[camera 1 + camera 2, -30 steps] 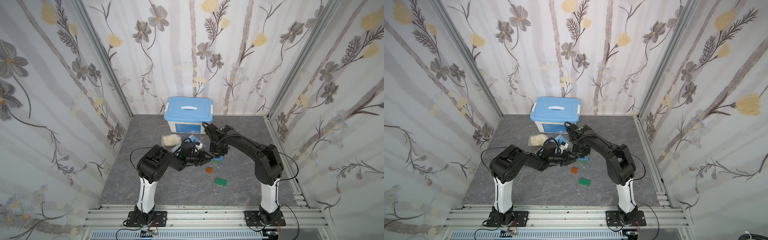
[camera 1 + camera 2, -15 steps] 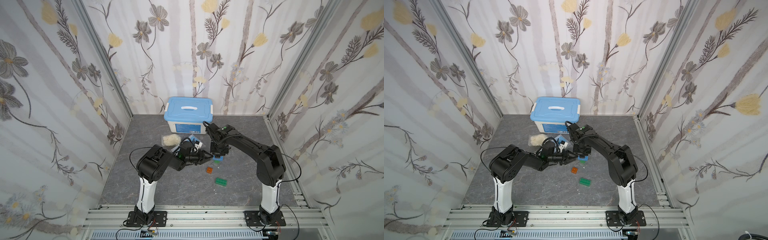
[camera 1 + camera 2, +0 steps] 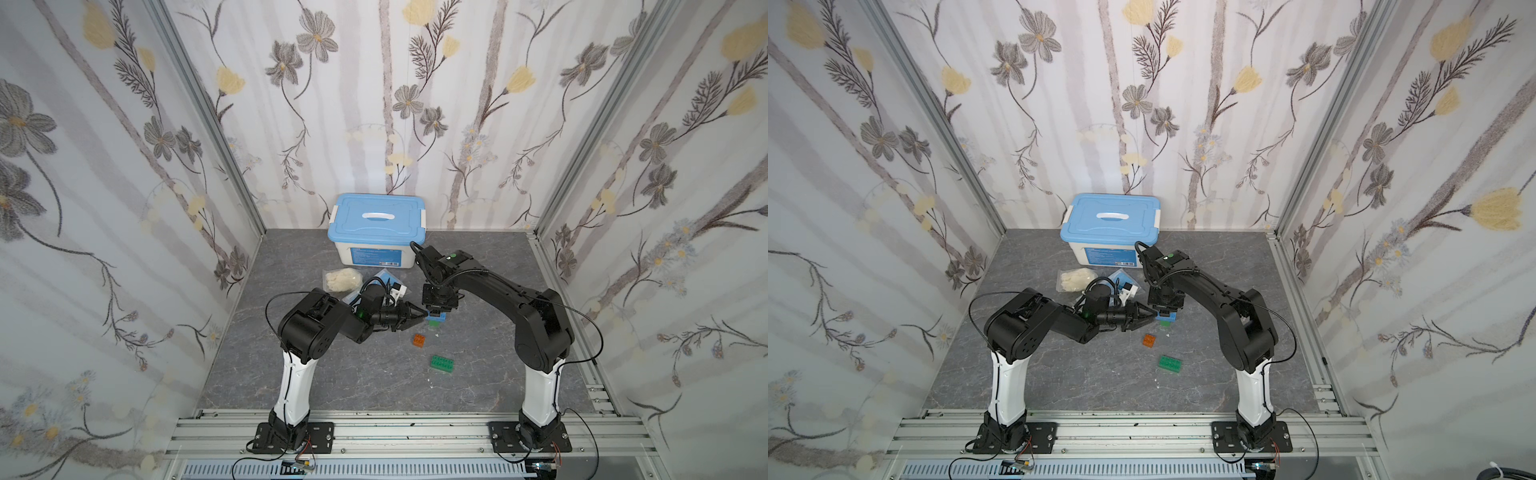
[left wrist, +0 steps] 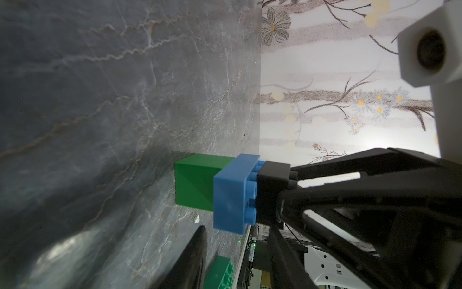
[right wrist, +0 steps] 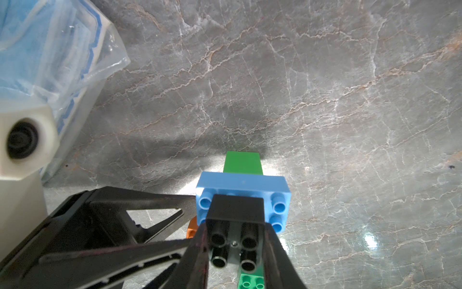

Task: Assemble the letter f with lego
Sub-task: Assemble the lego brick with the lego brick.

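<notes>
we log right pincer (image 5: 235, 250) clamped on black brick (image 5: 237, 209) atop blue brick (image 5: 240, 184), green brick (image 5: 242, 162); left pincer (image 3: 419, 318) parted alongside.

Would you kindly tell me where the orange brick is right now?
In both top views the orange brick lies loose on the table, near the centre, between the stacked blue brick and the loose green brick.
</notes>
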Robot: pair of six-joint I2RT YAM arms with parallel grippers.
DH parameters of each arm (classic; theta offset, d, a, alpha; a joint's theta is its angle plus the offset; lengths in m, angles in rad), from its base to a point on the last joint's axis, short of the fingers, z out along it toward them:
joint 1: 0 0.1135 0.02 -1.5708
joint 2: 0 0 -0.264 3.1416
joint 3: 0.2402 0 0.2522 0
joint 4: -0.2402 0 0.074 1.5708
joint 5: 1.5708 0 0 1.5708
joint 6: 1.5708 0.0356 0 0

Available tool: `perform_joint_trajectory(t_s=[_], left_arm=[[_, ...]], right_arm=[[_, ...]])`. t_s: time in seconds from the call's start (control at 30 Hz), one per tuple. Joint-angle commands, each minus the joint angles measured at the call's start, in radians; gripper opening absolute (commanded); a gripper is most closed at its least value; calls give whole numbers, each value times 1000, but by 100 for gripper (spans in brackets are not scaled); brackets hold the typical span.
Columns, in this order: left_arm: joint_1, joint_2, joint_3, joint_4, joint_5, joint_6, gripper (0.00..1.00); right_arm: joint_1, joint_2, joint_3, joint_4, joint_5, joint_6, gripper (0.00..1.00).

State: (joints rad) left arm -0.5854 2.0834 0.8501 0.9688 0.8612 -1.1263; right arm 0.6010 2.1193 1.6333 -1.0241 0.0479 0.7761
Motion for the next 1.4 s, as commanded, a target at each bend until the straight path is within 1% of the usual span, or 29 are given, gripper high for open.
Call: perform_joint_trajectory(t_s=[0.0,0.4,1.03,1.37], left_arm=[[-1,4,7,45,12,-11,42],[-3,9,8,41,10,-12,42],[-5,7,6,44,7,-13,42],[-6,4,6,40,7,-12,42]], right_arm=[[-3,-7,-1,22,-5,-12,24],[-7,-13,-23,31,-7,-14,23],[-24,-1,-65,73,-45,-21,19],[-32,2,-96,107,-65,-26,18]])
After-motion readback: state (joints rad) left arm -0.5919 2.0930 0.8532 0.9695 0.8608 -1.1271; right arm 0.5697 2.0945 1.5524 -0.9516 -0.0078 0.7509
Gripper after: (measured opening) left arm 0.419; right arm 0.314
